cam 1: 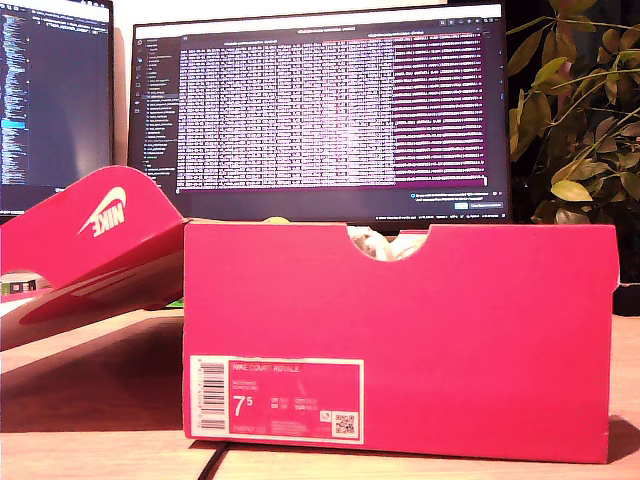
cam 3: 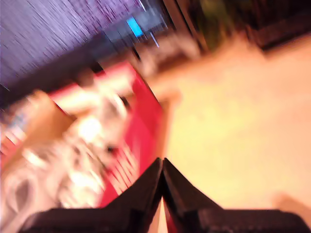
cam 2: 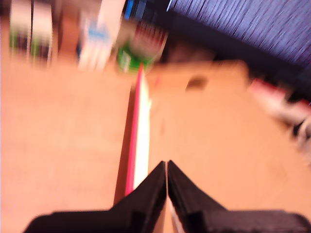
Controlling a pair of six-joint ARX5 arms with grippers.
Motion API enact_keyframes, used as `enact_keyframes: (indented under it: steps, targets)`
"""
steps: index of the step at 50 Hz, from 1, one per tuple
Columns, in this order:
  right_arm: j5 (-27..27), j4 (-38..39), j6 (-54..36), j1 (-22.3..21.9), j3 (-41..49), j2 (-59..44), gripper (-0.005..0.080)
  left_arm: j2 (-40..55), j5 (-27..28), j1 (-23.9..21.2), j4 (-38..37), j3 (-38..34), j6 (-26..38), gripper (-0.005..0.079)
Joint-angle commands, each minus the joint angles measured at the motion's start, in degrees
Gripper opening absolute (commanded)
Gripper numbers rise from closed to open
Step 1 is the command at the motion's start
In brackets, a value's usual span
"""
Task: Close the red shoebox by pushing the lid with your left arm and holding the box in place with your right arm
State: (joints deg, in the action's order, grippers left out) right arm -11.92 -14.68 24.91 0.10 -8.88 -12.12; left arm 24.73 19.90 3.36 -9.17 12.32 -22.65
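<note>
The red shoebox (cam 1: 400, 340) stands on the wooden table (cam 1: 90, 400), its white size label facing the exterior camera. Its red Nike lid (cam 1: 90, 250) hangs open, sloping toward the exterior view's left. Neither arm shows in the exterior view. The first wrist view is blurred: my first gripper (cam 2: 166, 165) is shut with nothing in it, above the lid's brown inner face (cam 2: 209, 136) and beside its red edge (cam 2: 132, 145). The second wrist view is blurred too: my second gripper (cam 3: 162, 162) is shut and empty, over the box's red wall (cam 3: 141, 131), with white paper (cam 3: 82, 141) inside.
A large monitor (cam 1: 330, 110) stands right behind the box, and a second monitor (cam 1: 50, 100) is at the exterior view's left. A leafy plant (cam 1: 580, 110) fills the exterior view's right. A dark cable (cam 1: 212, 462) runs under the box's front. Blurred cartons (cam 2: 97, 34) stand beyond the lid.
</note>
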Motion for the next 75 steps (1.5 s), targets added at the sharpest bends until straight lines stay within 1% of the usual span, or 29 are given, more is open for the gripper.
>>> enact_keyframes:
  steps: [1,7,13,20,21,24,27,28,33,35,36,40,41,42,43,45,46,51,56,58,65,75]
  targets:
    - [-0.8,0.2,-1.7,0.3,-1.9,-4.0,-0.0012,4.0,0.4,0.0,0.7,3.0,1.9,-0.0019]
    - [-2.4,0.3,-3.2,0.3,-5.0,-12.4,-0.0013,12.5,0.9,1.0,0.2,8.0,2.8,-0.0019]
    - [-3.1,0.7,-6.7,0.3,-8.6,-21.2,-0.0013,19.6,2.5,2.7,-1.0,12.8,4.1,-0.0019]
    - [-4.6,0.7,-10.1,0.3,-13.7,-30.9,-0.0012,27.4,4.9,5.4,-4.8,18.3,6.8,-0.0019]
    - [-5.2,0.7,-10.1,0.3,-14.6,-32.1,-0.0012,28.5,6.2,6.0,-5.7,19.1,6.8,-0.0019]
    - [-6.2,0.8,-12.2,0.3,-16.8,-35.5,-0.0012,32.0,9.5,7.8,-8.3,21.6,9.7,-0.0019]
    - [-7.2,1.2,-13.9,0.3,-19.0,-38.8,-0.0012,35.8,13.2,9.9,-11.3,24.3,10.2,-0.0019]
    - [-7.4,1.3,-14.6,0.3,-19.5,-39.7,-0.0012,37.0,14.5,10.7,-12.4,25.2,12.3,-0.0019]
    - [-9.0,1.9,-16.9,0.3,-22.1,-44.3,-0.0012,42.7,18.9,14.4,-16.6,28.9,17.0,-0.0019]
    - [-9.7,2.0,-17.2,0.3,-22.8,-46.0,-0.0012,44.9,20.4,16.0,-18.0,30.2,17.3,-0.0019]
    - [-9.8,2.0,-18.0,0.3,-23.0,-46.8,-0.0013,45.8,21.1,16.6,-18.4,30.7,19.2,-0.0019]
    - [-10.6,2.9,-19.0,0.3,-23.3,-50.3,-0.0012,50.2,24.6,19.0,-20.0,32.7,20.0,-0.0019]
    - [-10.7,3.1,-19.2,0.3,-23.3,-51.2,-0.0012,51.4,24.7,19.6,-20.2,33.1,20.0,-0.0019]
    - [-10.7,3.6,-19.3,0.3,-23.3,-52.0,-0.0012,52.5,26.4,20.1,-20.5,33.5,20.0,-0.0019]
    - [-10.7,4.0,-19.3,0.3,-23.4,-53.0,-0.0012,53.8,27.4,20.6,-20.9,33.9,22.4,-0.0019]
    - [-11.0,5.0,-19.4,0.3,-23.4,-54.7,-0.0012,56.2,29.0,21.3,-21.7,34.7,22.4,-0.0019]
    - [-11.3,5.4,-19.4,0.3,-23.4,-55.4,-0.0013,57.4,29.6,21.6,-22.4,35.1,25.8,-0.0019]
    - [-12.1,7.9,-19.8,0.3,-23.4,-58.7,-0.0012,63.1,31.5,22.5,-25.5,37.1,28.3,-0.0019]
    - [-12.4,9.7,-19.8,0.5,-23.4,-61.2,-0.0013,68.3,34.2,22.6,-28.0,38.8,29.7,-0.0019]
    - [-12.8,10.3,-19.8,0.9,-23.4,-62.2,-0.0012,70.1,35.1,22.5,-29.0,39.3,31.2,-0.0019]
    - [-13.0,13.9,-19.7,2.6,-23.4,-66.0,-0.0012,74.4,35.7,21.5,-30.1,40.5,32.3,-0.0019]
    - [-13.0,19.1,-17.2,6.8,-23.4,-71.2,-0.0012,78.7,37.0,19.6,-30.5,40.6,32.8,-0.0019]
